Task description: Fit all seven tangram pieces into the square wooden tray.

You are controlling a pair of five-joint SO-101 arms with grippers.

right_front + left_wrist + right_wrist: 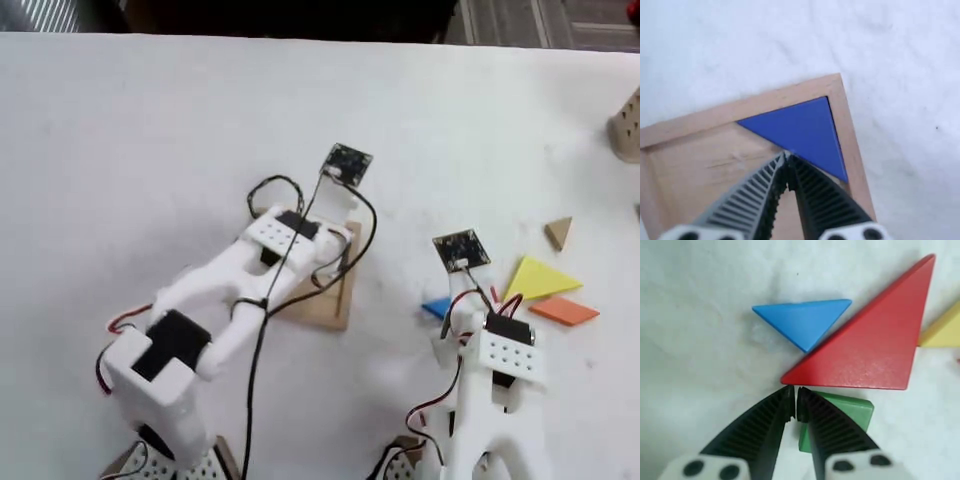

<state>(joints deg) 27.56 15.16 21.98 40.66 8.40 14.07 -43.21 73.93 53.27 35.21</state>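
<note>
The square wooden tray [790, 94] holds one dark blue triangle [800, 129] tucked into a corner. My left gripper [786, 160] is shut and empty, its tips just above the triangle's long edge. In the high view the left arm covers most of the tray [335, 308]. My right gripper [793, 396] is shut on nothing, with its tips at the corner of a large red triangle [872, 350]. A light blue triangle [802, 319] touches the red one. A green piece [852, 414] lies partly under the fingers, and a yellow piece [944, 331] sits beyond the red one.
On the white table to the right lie a yellow triangle [540, 277], an orange parallelogram [564, 311], a small tan triangle [559, 232] and the light blue triangle [437, 307]. A tan perforated object [627, 126] stands at the right edge. Cables hang over the left arm.
</note>
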